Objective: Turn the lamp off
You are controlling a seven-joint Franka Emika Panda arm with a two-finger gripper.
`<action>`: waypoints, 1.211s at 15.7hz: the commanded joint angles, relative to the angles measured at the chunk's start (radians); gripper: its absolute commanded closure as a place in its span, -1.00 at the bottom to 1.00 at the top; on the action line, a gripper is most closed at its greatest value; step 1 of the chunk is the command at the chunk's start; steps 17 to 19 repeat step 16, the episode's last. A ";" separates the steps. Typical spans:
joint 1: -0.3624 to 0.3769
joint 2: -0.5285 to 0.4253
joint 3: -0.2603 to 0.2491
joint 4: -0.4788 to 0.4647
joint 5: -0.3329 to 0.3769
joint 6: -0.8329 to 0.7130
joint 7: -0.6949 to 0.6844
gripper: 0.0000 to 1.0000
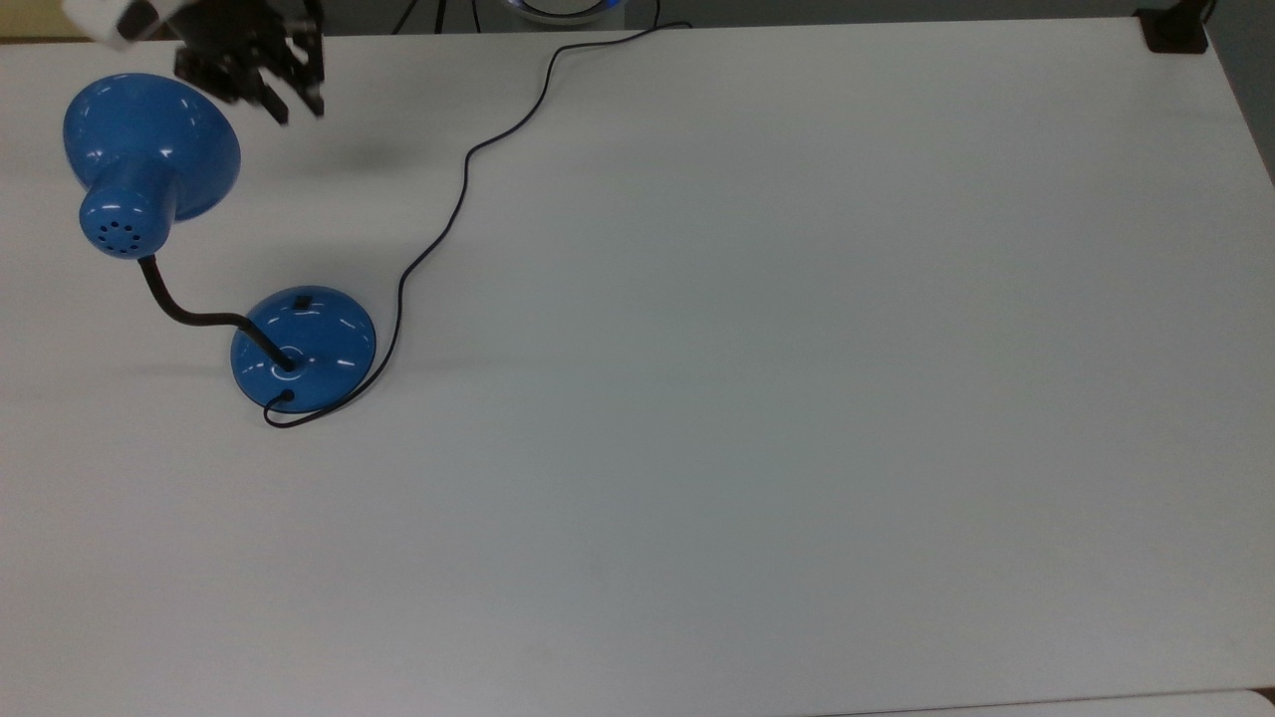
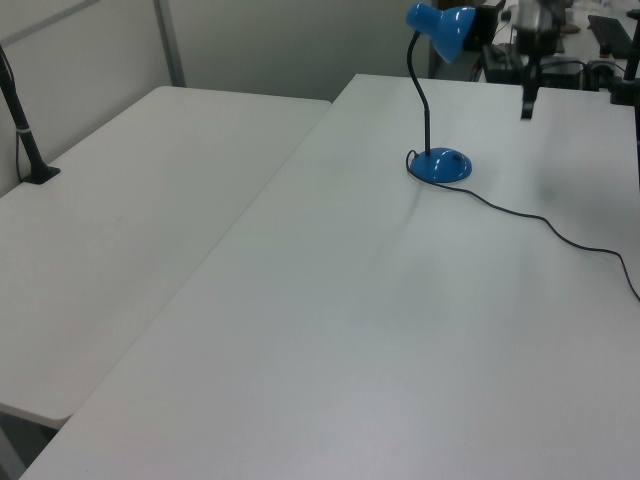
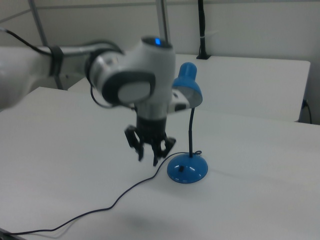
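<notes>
End effector (image 1: 297, 108) up off the counter (image 1: 797, 398), fingers apart w/ nothing between, hanging near the far edge in the top view. Lamp (image 1: 303, 346) stands toward the top view's left, base flat, shade beside the end effector. Cord (image 1: 463, 199) snakes to the far edge. Rest of counter wide open.

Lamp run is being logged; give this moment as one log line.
lamp: upright on table | switch: uncovered | tool: raised, apart from lamp | cord: trailing across table
</notes>
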 commanded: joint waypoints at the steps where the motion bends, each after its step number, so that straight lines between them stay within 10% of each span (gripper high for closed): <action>1: 0.118 -0.017 -0.065 0.178 -0.062 -0.204 0.102 -1.00; 6: 0.314 -0.035 -0.080 0.304 -0.163 -0.210 0.477 -1.00; 19: 0.361 -0.060 -0.061 0.340 -0.130 -0.155 0.491 -1.00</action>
